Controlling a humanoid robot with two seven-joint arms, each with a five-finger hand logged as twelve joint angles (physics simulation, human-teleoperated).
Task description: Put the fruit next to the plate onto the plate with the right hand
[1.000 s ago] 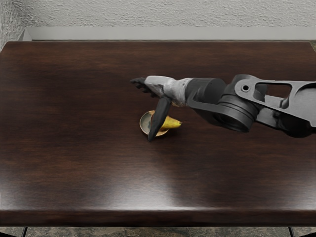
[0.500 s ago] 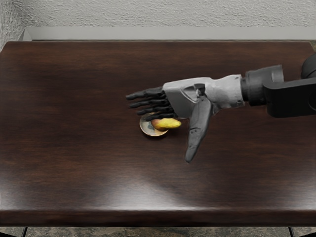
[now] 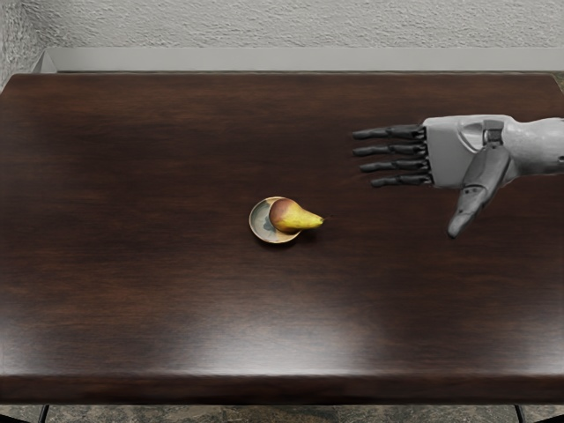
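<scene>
The pear (image 3: pixel 293 216) is seen lying on the plate (image 3: pixel 257 220) at frame centre, long axis horizontal, stem rightward. The right hand (image 3: pixel 454 154) is held to its upper right, fingers (image 3: pixel 392 149) extended, slightly spread, nothing gripped.

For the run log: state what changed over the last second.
The right hand moved away from above the pear and drew back to the picture's right, fingers spread, holding nothing. The pear stayed lying on the plate, its narrow end past the right rim; the plate did not move.
</scene>
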